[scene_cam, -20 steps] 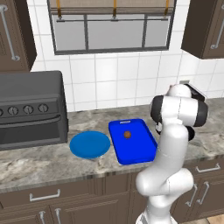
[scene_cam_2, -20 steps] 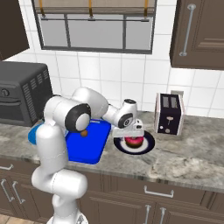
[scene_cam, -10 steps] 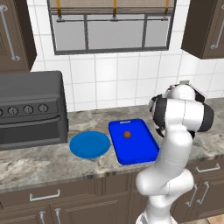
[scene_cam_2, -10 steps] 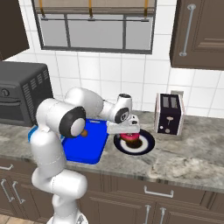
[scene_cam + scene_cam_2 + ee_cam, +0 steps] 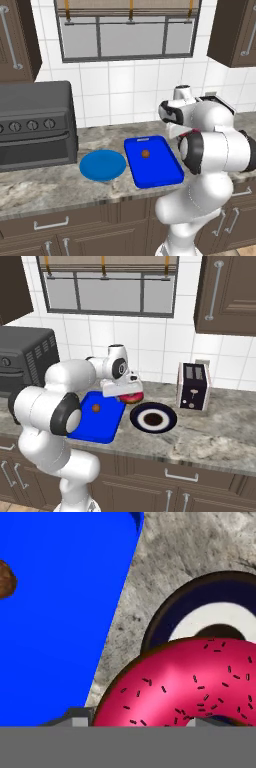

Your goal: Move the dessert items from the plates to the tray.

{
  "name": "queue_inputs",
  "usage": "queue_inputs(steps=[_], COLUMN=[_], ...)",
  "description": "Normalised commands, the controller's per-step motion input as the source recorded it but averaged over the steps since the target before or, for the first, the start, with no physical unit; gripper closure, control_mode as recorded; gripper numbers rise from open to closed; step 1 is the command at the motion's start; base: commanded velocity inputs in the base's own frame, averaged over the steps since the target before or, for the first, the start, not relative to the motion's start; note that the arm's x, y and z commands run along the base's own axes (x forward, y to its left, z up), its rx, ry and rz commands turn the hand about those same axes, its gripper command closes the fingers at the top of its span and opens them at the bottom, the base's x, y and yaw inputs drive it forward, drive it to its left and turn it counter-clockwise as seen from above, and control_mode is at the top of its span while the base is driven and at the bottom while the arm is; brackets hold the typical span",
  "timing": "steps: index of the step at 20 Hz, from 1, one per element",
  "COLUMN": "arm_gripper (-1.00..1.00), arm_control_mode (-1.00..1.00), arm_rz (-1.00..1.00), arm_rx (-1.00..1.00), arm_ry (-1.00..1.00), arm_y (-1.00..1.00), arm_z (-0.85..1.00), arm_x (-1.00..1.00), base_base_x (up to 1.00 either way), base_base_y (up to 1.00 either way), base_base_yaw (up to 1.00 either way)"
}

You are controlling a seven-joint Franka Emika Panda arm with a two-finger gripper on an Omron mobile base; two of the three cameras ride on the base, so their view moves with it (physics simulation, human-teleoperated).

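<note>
One dessert is already home: the small brown ball (image 5: 145, 154) sits on the floor of the blue tray (image 5: 160, 175), toward its far end near the handle slot. What you have in hand is the other one. Your gripper (image 5: 123, 393) is pinched on the pink-frosted donut (image 5: 133, 398), and in the right base view you can see it lifted clear of the counter, hanging between the tray and the small dark-rimmed plate (image 5: 167, 424) to its right. That plate is bare, its white ring showing.

From the hand view you look down past the donut (image 5: 185, 682), frosting and sprinkles up, with the plate (image 5: 165, 619) directly beneath and the tray (image 5: 65, 612) off to one side across a strip of grey counter. So you are not yet over the tray; I judge the carry is barely begun.

Holding the ring flat and low makes sense: it keeps the frosting upward and shortens the drop. The round blue plate (image 5: 102, 165) to the left of the tray is bare too.

You need a sideways move left until the tray fills the view under the donut, landing it apart from the ball so neither rolls. Watch the tray's raised rim as you cross; a dragged edge could tip the donut from the pinch.
</note>
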Motion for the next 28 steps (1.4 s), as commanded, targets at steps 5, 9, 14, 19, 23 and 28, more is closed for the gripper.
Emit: queue_inputs(steps=[5,9,14,19,23,28], arm_gripper=[1.0,1.0,1.0,1.0,1.0,1.0], arm_control_mode=[-1.0,-1.0,-1.0,-1.0,-1.0,-1.0], arm_rz=[0.0,-0.01,0.0,0.0,0.0,0.0], arm_rx=[0.01,0.0,-0.03,0.0,0.01,0.05], arm_ry=[0.32,0.12,-0.1,-0.13,-0.03,0.01], arm_y=[0.3,0.35,0.45,0.38,0.24,0.31], arm_z=[0.35,0.14,0.04,-0.05,-0.13,-0.08], arm_x=[-0.75,-0.58,-0.17,-0.21,-0.04,0.0], base_base_x=[0.0,0.0,0.0,0.0,0.0,0.0], base_base_y=[0.0,0.0,0.0,0.0,0.0,0.0], base_base_yaw=[0.0,0.0,0.0,0.0,0.0,0.0])
